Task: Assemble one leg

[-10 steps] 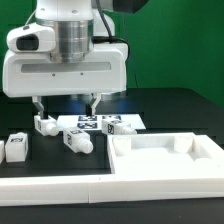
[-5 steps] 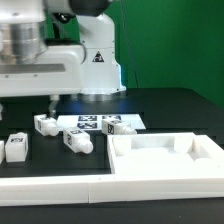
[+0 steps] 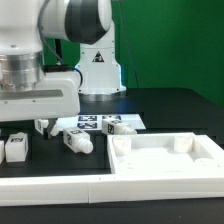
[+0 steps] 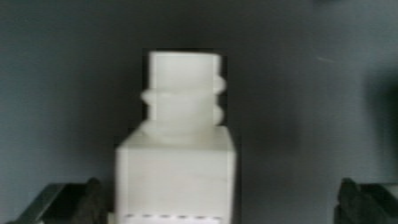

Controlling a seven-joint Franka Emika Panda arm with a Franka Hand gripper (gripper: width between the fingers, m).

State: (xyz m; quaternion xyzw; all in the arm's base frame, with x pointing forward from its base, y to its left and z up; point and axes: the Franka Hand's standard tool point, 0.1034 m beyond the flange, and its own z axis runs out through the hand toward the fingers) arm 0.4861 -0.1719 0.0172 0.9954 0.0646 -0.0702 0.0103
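Note:
Several small white legs with black-and-white tags lie on the black table. One leg (image 3: 15, 148) lies at the exterior view's far left, a second (image 3: 46, 125) beside it, a third (image 3: 77, 141) in the middle and another (image 3: 118, 126) further right. My gripper (image 3: 20, 126) hangs low over the legs on the left, with one finger (image 3: 41, 126) showing. In the wrist view a leg (image 4: 178, 150) lies between my open fingers (image 4: 71, 200), nearer one of them; my gripper (image 4: 217, 205) holds nothing.
The large white tray-like part (image 3: 165, 160) with corner sockets lies at the exterior view's right front. The marker board (image 3: 88, 122) lies behind the legs. The robot base (image 3: 98, 70) stands at the back before a green wall.
My gripper has moved to the exterior view's left, from above the middle legs to above the legs on the left, and has come a little lower. The legs have not moved.

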